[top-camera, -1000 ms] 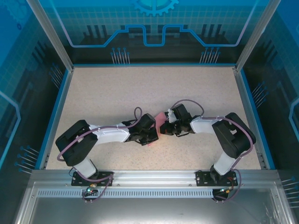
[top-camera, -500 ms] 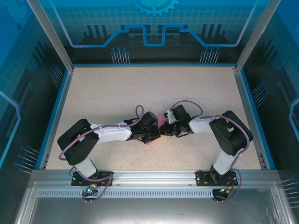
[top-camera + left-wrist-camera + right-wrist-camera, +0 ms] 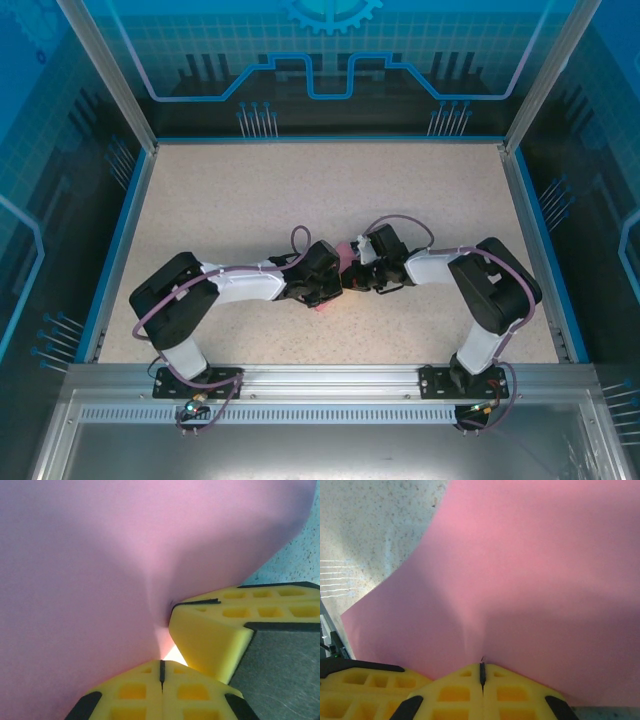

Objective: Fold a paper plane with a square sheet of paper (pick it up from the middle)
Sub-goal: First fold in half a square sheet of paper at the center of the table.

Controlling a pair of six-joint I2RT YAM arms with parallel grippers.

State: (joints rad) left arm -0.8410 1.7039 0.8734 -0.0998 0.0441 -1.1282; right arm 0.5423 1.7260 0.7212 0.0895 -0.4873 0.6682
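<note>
Paper (image 3: 520,580), pink and smooth with only a soft bend and no sharp crease, is held over mid-counter (image 3: 250,200), the left pincer (image 3: 161,672) and right pincer (image 3: 481,672) both clamped on it side by side; seemingly every fold remains.

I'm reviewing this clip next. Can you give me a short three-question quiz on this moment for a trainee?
1. True or false: the left gripper stands wide open, clear of the square sheet of paper.
2. Pick one. The right gripper is: A) shut, pinching the sheet; B) wide open, holding nothing; C) shut on a pen.
3. Fill in: the sheet is plain ___ in colour.

Key: 1 false, it is shut and pinching the sheet; 2 A; 3 pink.
</note>
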